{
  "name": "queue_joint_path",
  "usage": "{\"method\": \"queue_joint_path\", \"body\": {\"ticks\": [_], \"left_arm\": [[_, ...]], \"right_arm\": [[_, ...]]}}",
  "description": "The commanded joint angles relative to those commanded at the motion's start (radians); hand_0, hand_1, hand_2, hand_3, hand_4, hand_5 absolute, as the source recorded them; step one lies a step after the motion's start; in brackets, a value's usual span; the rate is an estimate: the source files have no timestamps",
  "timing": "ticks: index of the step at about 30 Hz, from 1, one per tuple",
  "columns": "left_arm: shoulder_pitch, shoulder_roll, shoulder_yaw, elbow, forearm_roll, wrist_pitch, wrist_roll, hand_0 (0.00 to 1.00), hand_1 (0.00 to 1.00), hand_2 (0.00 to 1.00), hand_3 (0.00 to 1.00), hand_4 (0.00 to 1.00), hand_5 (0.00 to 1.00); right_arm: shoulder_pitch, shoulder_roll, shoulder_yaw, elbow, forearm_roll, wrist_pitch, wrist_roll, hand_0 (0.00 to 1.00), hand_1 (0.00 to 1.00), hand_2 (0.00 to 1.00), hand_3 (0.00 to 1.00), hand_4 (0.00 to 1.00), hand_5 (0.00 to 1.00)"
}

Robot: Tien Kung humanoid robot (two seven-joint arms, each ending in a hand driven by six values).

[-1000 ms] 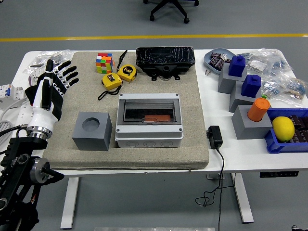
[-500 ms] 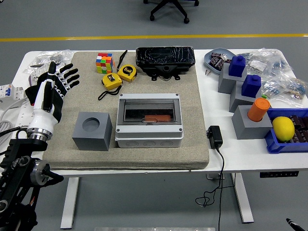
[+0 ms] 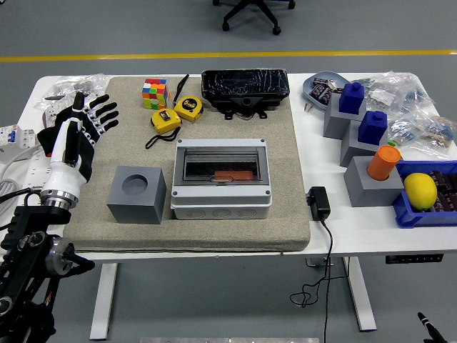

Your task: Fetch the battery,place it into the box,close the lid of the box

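The black wrapped battery (image 3: 245,88) lies at the far edge of the grey mat. In front of it, mid-mat, stands the grey box (image 3: 221,180). Its clear lid lies flat and shut, and a brown-orange piece shows through it. My left hand (image 3: 83,123) hovers over the mat's left edge, fingers spread and holding nothing, well left of both box and battery. Only a dark tip of my right hand (image 3: 428,326) peeks in at the lower right corner, below the table.
A grey cube with a round hole (image 3: 137,194) sits left of the box. Two yellow tape measures (image 3: 177,113) and a colour puzzle cube (image 3: 154,93) lie behind it. A black adapter (image 3: 318,202) with its cable lies right of the mat. Grey and blue blocks (image 3: 351,111), a lemon (image 3: 420,190) and bags crowd the right side.
My left hand has shifted slightly. A tip of the right hand has come further into view at the lower right corner.
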Motion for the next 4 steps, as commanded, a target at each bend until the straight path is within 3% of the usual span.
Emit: {"method": "queue_joint_path", "body": {"ticks": [3, 4], "left_arm": [[-0.001, 0.0, -0.001, -0.001, 0.0, 0.001, -0.001, 0.732, 0.757, 0.742, 0.748, 0.998, 0.998], [-0.001, 0.0, -0.001, 0.0, 0.001, 0.001, -0.001, 0.732, 0.757, 0.742, 0.748, 0.998, 0.998]], "right_arm": [[0.002, -0.001, -0.001, 0.0, -0.108, 0.051, -0.054, 0.998, 0.928, 0.856, 0.879, 0.998, 0.998], [0.001, 0.0, 0.007, 0.0, -0.126, 0.04, -0.051, 0.998, 0.928, 0.856, 0.879, 0.998, 0.998]]}}
